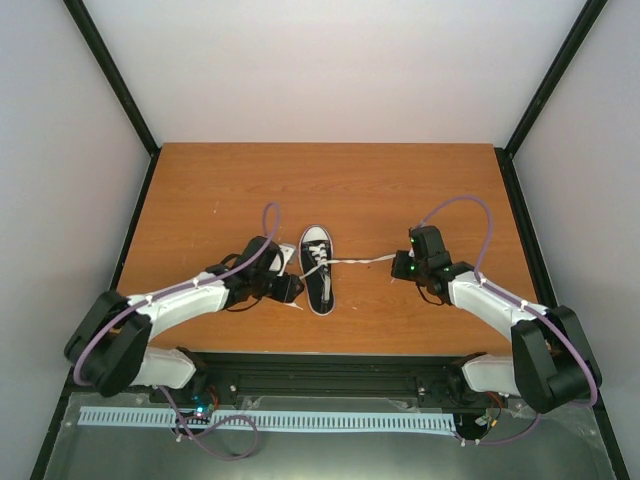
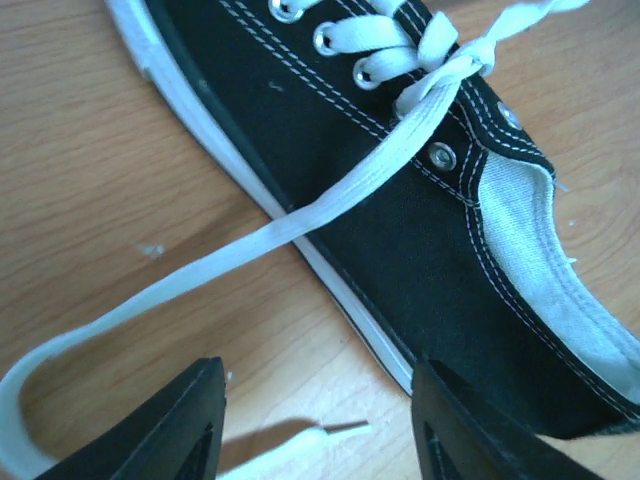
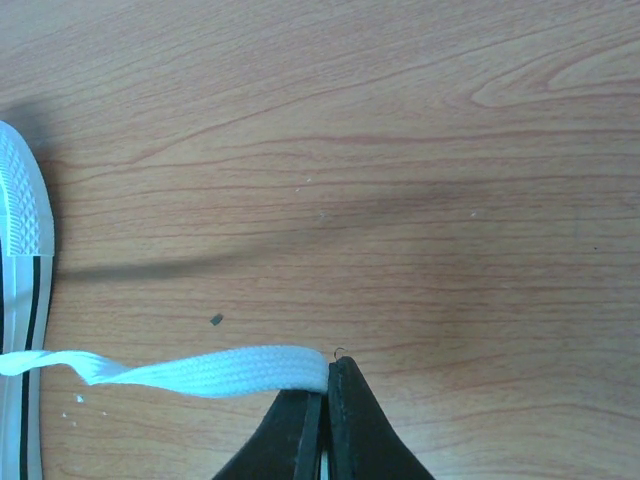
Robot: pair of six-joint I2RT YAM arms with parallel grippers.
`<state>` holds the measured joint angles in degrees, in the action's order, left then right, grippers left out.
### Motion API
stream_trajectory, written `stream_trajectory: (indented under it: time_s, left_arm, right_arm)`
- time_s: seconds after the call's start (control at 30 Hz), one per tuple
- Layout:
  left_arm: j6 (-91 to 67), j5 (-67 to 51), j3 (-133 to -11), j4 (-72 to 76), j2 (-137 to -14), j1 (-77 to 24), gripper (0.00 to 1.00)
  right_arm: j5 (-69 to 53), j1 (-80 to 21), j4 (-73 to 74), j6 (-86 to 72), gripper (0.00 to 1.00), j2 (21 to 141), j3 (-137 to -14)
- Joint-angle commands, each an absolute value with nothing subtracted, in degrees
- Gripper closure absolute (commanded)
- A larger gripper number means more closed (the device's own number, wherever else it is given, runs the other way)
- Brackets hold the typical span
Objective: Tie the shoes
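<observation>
1. Top external view: the sneaker (image 1: 318, 270) sits in the middle of the table (image 1: 330, 180), toe pointing away from the arms, between both grippers.
2. Left arm is bent inward and low. The left gripper (image 1: 290, 288) is just beside the sneaker, jaws wide apart and gripping nothing. A loose lace (image 2: 300, 225) trails across the wood in front of them.
3. Right arm reaches in from the right. The right gripper (image 1: 398, 263) is pinched tight on the other lace (image 3: 200, 370), which is stretched sideways off the sneaker.
</observation>
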<state>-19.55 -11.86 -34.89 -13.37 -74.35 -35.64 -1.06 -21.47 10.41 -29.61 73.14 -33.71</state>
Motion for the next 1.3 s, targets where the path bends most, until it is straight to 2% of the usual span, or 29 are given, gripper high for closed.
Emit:
stream_trajectory:
  time_s: [0.0,0.47,0.7,0.97,1.03,1.17,1.27]
  left_arm:
    - [-15.75,-7.12,-38.91,-10.27,-79.7,-36.8,0.48]
    - [-11.54,-10.53,-39.04,0.27,-83.87,-37.96,0.56]
    - [-10.15,-12.66,-40.87,0.79,-86.59,-37.97,0.66]
    - [-9.2,-12.88,-41.45,1.57,-89.56,-38.04,0.65]
    - [-9.14,-12.74,-41.45,2.13,-89.99,-38.05,0.72]
    - [-10.02,-11.99,-40.69,3.82,-89.2,-38.02,0.92]
    - [-10.16,-14.08,-40.13,5.32,-88.04,-38.06,0.97]
  right_arm:
    - [-3.06,-20.92,9.25,-29.1,0.97,73.63,-35.19]
    - [-3.85,-20.74,8.92,-28.3,0.97,74.13,-35.2]
    - [-4.27,-20.51,9.2,-27.87,0.97,74.09,-35.42]
    - [-5.08,-20.12,9.17,-27.77,0.97,74.16,-35.5]
    - [-5.06,-20.13,9.23,-27.78,0.97,74.15,-35.55]
    - [-4.79,-20.04,9.68,-27.69,0.97,73.81,-35.59]
    - [-4.81,-19.95,10.23,-27.54,0.97,73.76,-36.06]
